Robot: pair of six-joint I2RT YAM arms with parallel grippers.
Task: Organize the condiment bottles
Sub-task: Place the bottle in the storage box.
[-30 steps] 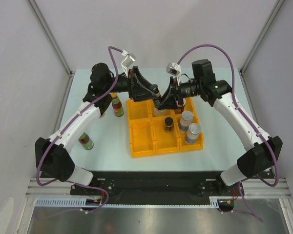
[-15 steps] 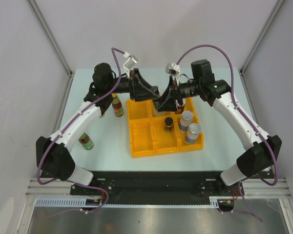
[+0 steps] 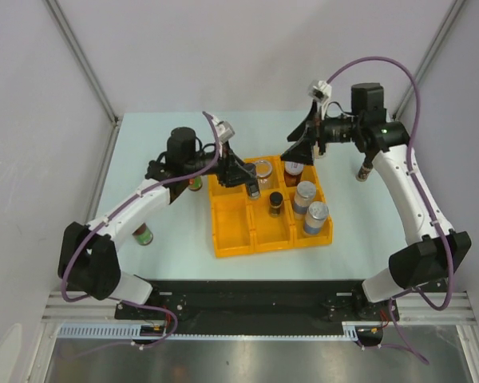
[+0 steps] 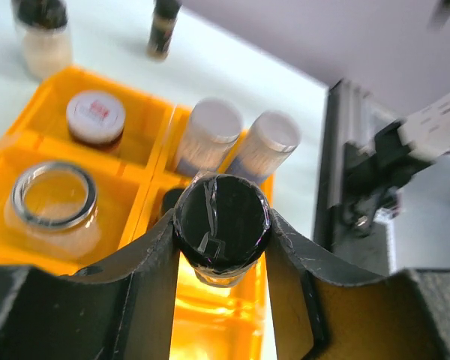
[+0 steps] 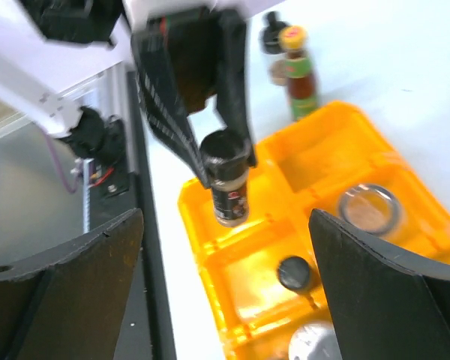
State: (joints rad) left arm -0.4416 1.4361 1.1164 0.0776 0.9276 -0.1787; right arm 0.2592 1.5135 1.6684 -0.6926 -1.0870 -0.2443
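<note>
While your left gripper (image 4: 222, 234) pinches the black-capped spice jar (image 5: 228, 178) near its cap above the orange tray (image 3: 231, 239), go gently: it looks light, hard and slippery. Your right gripper (image 3: 298, 148) is spread wide, empty.

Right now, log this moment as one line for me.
left gripper: shut on black-capped jar, held above yellow tray | right gripper: open, empty | status: jar not yet placed

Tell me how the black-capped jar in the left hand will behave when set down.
The black-capped jar looks rigid, so the left hand pinching its cap should hold it. Tall and narrow, it may tip if released tilted over the tray.
</note>
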